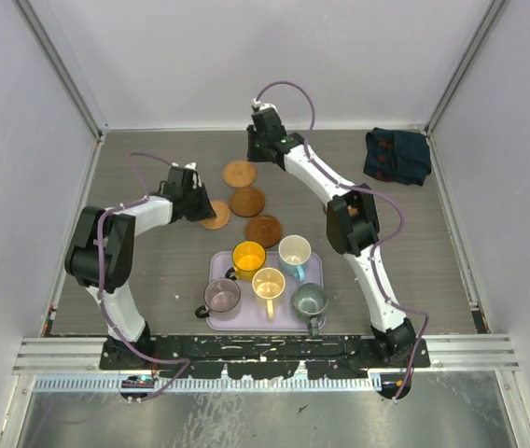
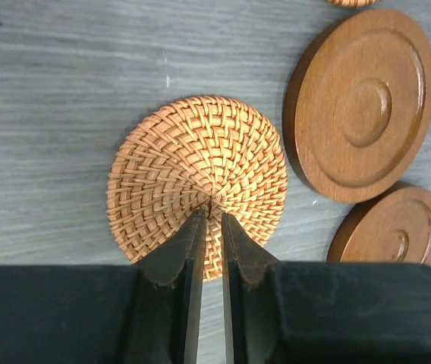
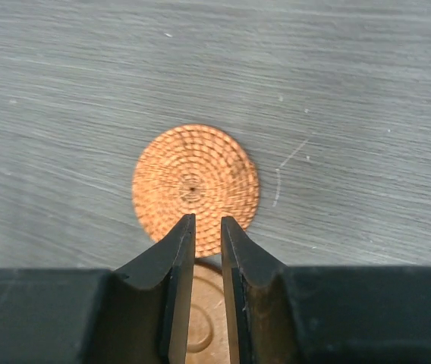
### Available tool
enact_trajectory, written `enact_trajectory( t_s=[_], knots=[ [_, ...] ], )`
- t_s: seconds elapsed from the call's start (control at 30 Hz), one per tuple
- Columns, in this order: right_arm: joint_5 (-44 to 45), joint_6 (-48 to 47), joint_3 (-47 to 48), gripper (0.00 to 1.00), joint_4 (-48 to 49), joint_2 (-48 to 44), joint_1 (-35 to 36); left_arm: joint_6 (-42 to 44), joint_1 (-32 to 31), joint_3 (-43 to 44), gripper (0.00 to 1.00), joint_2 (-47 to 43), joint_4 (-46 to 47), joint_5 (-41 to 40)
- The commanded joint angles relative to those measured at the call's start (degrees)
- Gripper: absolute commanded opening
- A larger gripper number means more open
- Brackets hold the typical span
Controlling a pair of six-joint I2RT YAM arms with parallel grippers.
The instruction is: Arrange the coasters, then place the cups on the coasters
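Left hand [image 2: 213, 214], right hand [image 3: 208, 218] — barely ajar, apparently empty; coaster [image 2: 196, 178] weave wrist-view only

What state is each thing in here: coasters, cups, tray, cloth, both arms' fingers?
Left gripper: fingers slightly apart, holding nothing.
Right gripper: fingers slightly apart, holding nothing.
Left woven coaster: flat, bare, beneath the left gripper.
Far woven coaster: flat, bare.
Wooden coasters: flat, bare.
Tray: flat, carrying all five cups.
Five cups: upright on the tray, none on a coaster.
Cloth: bunched up, far right.
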Motion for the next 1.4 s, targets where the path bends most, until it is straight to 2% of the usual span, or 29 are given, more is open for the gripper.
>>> enact_trajectory(
  t_s=[0.0, 0.2, 0.47, 0.63, 0.87, 1.13, 1.37],
  knots=[
    [-2.95, -1.11, 1.87, 0.27, 1.64, 2.92, -0.27, 1.25, 0.11, -3.57, 0.16, -3.35, -1.71, 3.11],
    [-7.75, -0.66, 1.15, 0.27, 4.56, 4.61, -0.11, 1.30, 0.15, -3.85, 0.16, -2.29, -2.65, 4.22],
    [-8.98, -0.87, -4.85, 0.28, 10.02, 2.41, 0.56, 2.37, -0.77, -0.49, 0.16, 1.75, -5.11, 8.53],
    [-9.41, -1.06, -3.30, 0.29, 9.69, 4.72, 0.80, 1.93, -1.10, 0.67, 0.16, 3.51, -5.05, 9.52],
    [0.99, 0.96, -1.47, 0.26, 3.93, 7.72, -0.16, 1.73, -1.17, 3.77, 0.17, 5.29, -5.73, 10.17],
    [4.76, 3.78, -2.77, 0.22, -1.59, 9.36, -5.47, 1.82, -1.24, 4.55, 0.17, 6.35, -6.17, 9.75],
    [10.87, 4.60, -7.73, 0.20, -3.75, 8.04, -8.24, 1.89, -1.17, 5.04, 0.18, 7.10, -6.65, 9.09]
  ],
)
